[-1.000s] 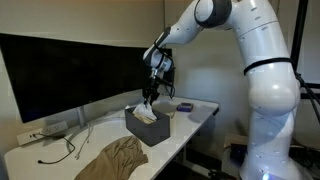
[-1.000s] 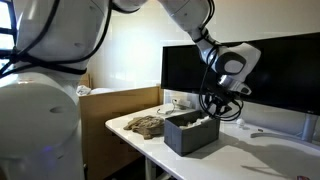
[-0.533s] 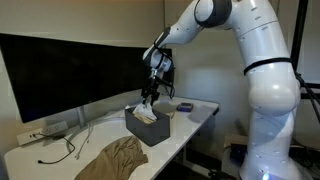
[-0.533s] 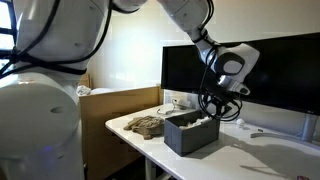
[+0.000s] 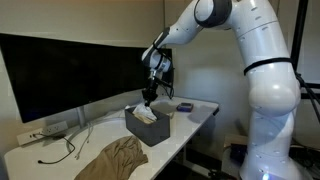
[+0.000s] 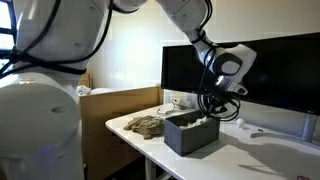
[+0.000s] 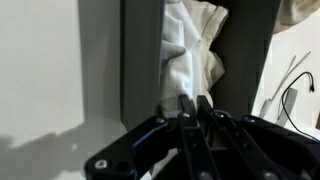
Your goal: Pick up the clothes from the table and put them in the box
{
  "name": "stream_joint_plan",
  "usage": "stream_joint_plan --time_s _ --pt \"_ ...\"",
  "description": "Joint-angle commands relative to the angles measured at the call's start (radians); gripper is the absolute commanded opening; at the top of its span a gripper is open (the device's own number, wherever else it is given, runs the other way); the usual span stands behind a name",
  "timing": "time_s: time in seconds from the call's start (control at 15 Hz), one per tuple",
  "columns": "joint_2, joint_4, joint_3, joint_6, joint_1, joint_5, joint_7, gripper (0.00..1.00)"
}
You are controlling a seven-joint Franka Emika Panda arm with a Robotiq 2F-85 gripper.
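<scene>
The hand [image 7: 195, 102] hung just above the box [image 7: 140, 60], its two fingers [image 7: 186, 108] drawn together on a fold of the white garment. Directly beneath, the white garment [image 7: 190, 50] lay crumpled inside the box, a fold rising near the rim. In both exterior views the hand [image 5: 148, 99] [image 6: 207, 108] sat over the dark grey box [image 5: 152, 131] [image 6: 190, 136], which stood on the white counter [image 5: 40, 162]. The tan garment [image 5: 115, 158] lay spread on the counter, right next to the box, beside thin dark cables [image 5: 62, 150] and before the black monitor [image 5: 60, 75].
</scene>
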Motion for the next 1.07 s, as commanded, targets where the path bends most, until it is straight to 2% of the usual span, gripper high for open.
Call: stream_joint_plan --time_s 0.0,0.07,0.33,0.73,0.87,1.0 --pt "-0.005 -0.036 0.006 0.014 0.008 -0.041 -0.020 0.06" --pt "0.000 -0.039 0.009 0.011 0.009 -0.050 -0.019 0.09" --pt "0.012 -0.092 0.033 0.017 0.028 -0.093 -0.031 0.12" --pt "0.016 -0.187 0.075 0.021 0.084 -0.159 -0.048 0.10" --pt "0.014 -0.210 0.068 0.052 0.105 -0.203 -0.014 0.10" --pt "0.016 -0.221 0.050 0.096 0.123 -0.270 0.033 0.06"
